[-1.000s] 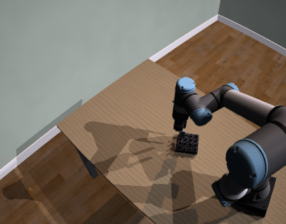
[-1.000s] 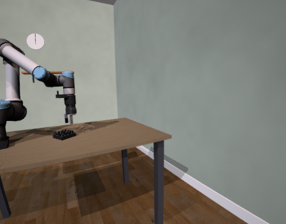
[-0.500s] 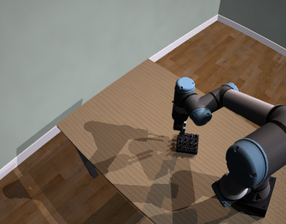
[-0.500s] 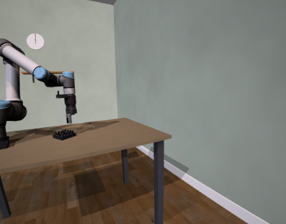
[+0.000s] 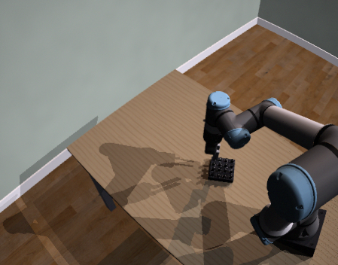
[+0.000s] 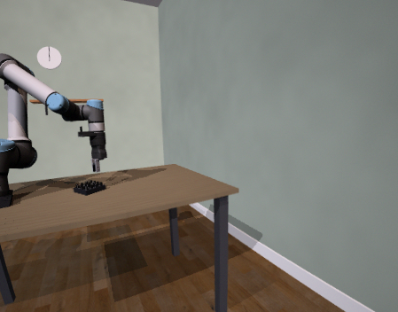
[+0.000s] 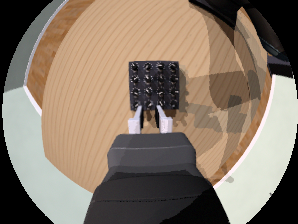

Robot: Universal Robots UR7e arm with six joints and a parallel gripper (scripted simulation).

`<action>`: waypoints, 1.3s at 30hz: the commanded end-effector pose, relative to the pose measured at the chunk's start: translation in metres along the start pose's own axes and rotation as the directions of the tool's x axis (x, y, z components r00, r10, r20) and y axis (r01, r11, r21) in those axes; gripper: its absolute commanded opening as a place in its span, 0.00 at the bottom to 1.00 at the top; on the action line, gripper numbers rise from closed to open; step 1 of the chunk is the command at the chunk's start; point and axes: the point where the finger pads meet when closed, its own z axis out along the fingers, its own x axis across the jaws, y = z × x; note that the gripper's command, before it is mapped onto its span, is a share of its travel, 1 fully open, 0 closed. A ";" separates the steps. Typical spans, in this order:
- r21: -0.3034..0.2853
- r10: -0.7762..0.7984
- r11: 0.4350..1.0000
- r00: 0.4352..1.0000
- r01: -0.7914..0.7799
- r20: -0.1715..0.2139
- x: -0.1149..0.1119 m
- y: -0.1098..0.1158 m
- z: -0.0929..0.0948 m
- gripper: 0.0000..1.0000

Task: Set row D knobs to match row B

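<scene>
Knob lines, marks and printed names on the knob box (image 5: 221,181) (image 6: 85,192) (image 7: 154,107): too small to read in every view

The knob box (image 5: 221,180) (image 6: 85,193) (image 7: 154,64) stands on the table (image 5: 154,117) (image 6: 146,199) (image 7: 90,100), near the robot's base (image 5: 319,241) (image 6: 6,205).

Table (image 5: 143,124) (image 6: 137,191) (image 7: 90,100): wood-look top, fine striped grain, matt from where I operate
Knob box (image 5: 221,181) (image 6: 85,191) (image 7: 154,64): dark, plastic-looking, small bright glints on its knobs
Arm (image 5: 293,122) (image 6: 28,81): smooth tubes with a soft sheen, satin blue caps
Floor (image 5: 233,75) (image 6: 159,284): wood-look planks, low sheen
Wall (image 5: 105,49) (image 6: 279,111): matt, faintly mottled
</scene>
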 end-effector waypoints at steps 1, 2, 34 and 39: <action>-0.001 0.000 1.000 1.000 0.000 0.001 0.000 0.000 0.000 0.46; -0.001 0.000 1.000 1.000 0.000 0.001 0.000 0.000 0.000 0.46; -0.001 -0.001 1.000 1.000 0.001 0.001 0.000 0.000 0.009 0.46; -0.001 -0.001 1.000 1.000 0.001 0.001 0.000 0.000 0.015 0.46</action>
